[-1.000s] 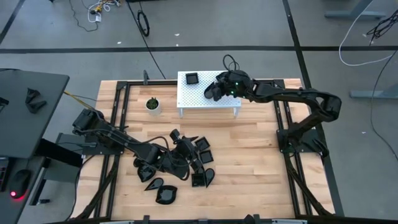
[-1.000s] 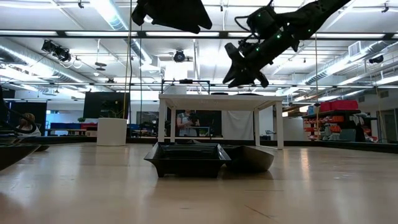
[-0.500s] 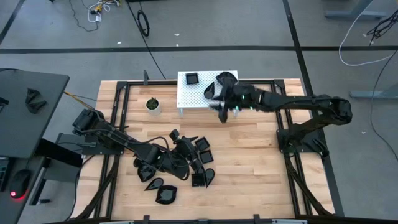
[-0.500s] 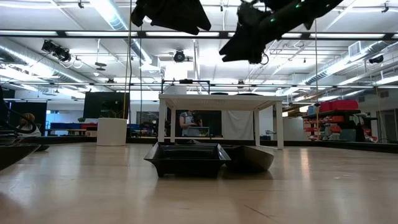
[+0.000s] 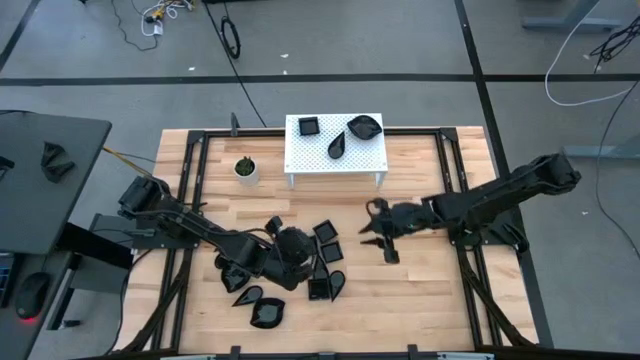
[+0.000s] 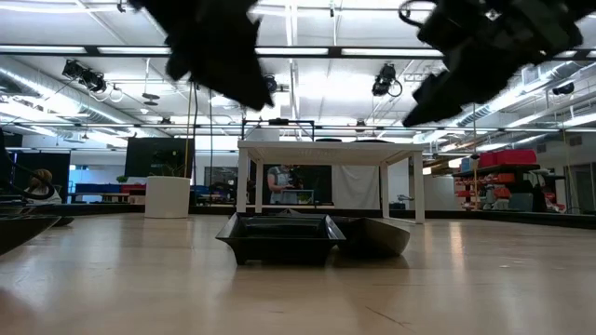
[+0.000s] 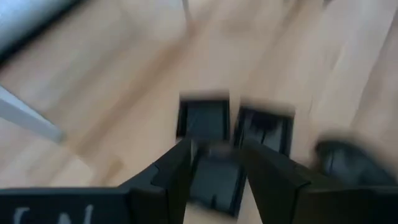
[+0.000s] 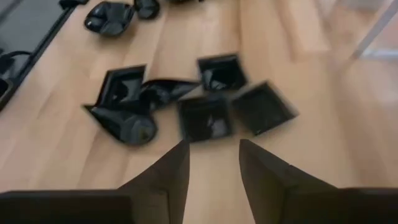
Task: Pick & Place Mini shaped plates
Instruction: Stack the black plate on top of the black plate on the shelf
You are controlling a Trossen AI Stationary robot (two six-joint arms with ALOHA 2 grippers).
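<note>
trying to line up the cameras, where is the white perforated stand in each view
High view: white perforated stand at the table's far edge, centre, three black plates on it.
Low view: the stand is seen side-on in the middle distance, behind the near square plate.
Left wrist view: only a white leg at the edge, probably the stand's.
Right wrist view: a blurred white leg in one corner, likely the stand's.
Shared landmark: the cluster of black plates on the wood.

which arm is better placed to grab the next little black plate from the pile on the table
Left. The left tool hangs right over the pile of plates, open fingers framing a square plate. The right tool, open and empty, is beside the pile, farther off.
</note>
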